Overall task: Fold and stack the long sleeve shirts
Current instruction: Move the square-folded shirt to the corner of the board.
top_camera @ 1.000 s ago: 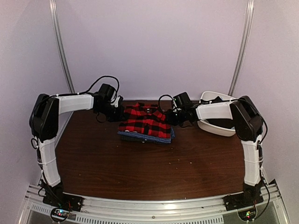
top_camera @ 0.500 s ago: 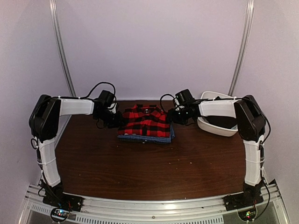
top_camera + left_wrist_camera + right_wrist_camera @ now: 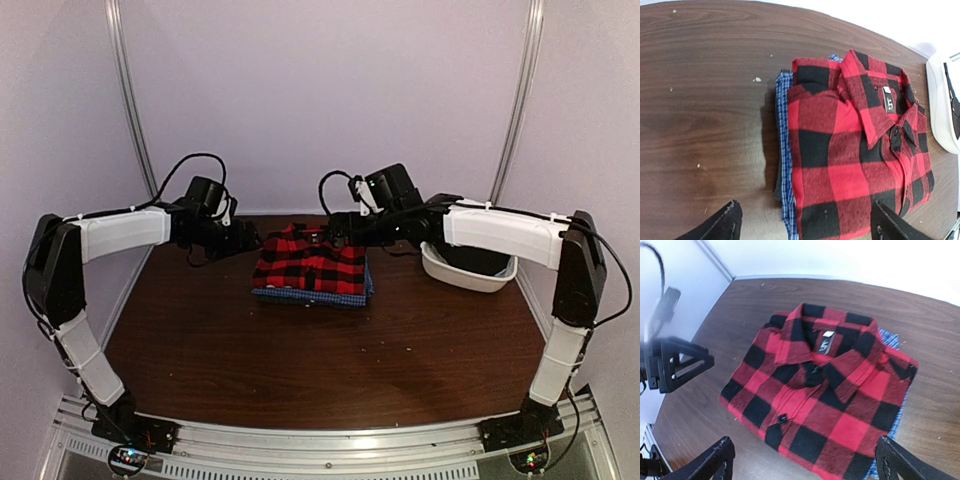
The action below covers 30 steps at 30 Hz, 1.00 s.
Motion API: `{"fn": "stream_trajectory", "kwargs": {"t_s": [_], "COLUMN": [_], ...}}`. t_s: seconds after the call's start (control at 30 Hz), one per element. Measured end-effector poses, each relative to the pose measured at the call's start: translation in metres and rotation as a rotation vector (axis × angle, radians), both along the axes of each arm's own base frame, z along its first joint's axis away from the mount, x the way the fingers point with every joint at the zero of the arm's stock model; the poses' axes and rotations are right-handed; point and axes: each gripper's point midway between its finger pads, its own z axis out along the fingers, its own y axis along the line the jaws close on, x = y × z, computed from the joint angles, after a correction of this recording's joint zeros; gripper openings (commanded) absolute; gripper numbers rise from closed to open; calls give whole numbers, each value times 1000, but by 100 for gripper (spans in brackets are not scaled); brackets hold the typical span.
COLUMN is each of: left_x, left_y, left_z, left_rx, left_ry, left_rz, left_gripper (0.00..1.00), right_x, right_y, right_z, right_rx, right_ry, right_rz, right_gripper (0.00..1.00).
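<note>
I note left tool [image 3: 243, 240] and right tool [image 3: 338, 234] spread, empty. Folded plaid flannel shirt [image 3: 310, 262] lies on blue check shirt [image 3: 310, 297], far-centre tabletop [image 3: 300, 360], collar toward the back wall [image 3: 320, 100]; fold near square.

Hiding nearly all of the blue checked shirt [image 3: 785, 150] beneath the red plaid shirt [image 3: 850, 165], leaving only a thin strip along one side and a corner peeking out. Cutting off the fingers [image 3: 720, 225] of the left tool [image 3: 804, 205] at the bottom edge of its own view, and likewise those of the right tool [image 3: 804, 440]. Cropping the white tub [image 3: 942, 100] at the right edge of the left wrist view. Covering part of that tub behind the right arm [image 3: 500, 230] from above, with a dark thing [image 3: 480, 262] inside too dim to name. Showing a collar label [image 3: 826, 342] too small to read. Blurring the left tool in the right wrist view.
</note>
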Motion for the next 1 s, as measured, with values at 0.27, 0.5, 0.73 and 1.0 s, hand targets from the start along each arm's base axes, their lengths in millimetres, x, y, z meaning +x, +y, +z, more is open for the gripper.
{"fn": "stream_trajectory", "kwargs": {"t_s": [0.27,0.5,0.73,1.0], "left_x": [-36,-54,-63,-66], "left_y": [29,74,93,100], "left_z": [7,36,54,67], "left_rx": [4,25,34,36], "left_ry": [-16,-110,-164,-198], "left_rz": [56,192,263,286], "left_gripper": [98,98,98,98], "right_x": [-68,-105,-121,-118], "right_y": [74,140,193,220], "right_z": [-10,-39,-78,-122], "right_rx": [3,23,56,86], "right_ry": [35,105,185,243], "right_rz": [199,363,483,510], "right_gripper": [100,100,100,100]}}
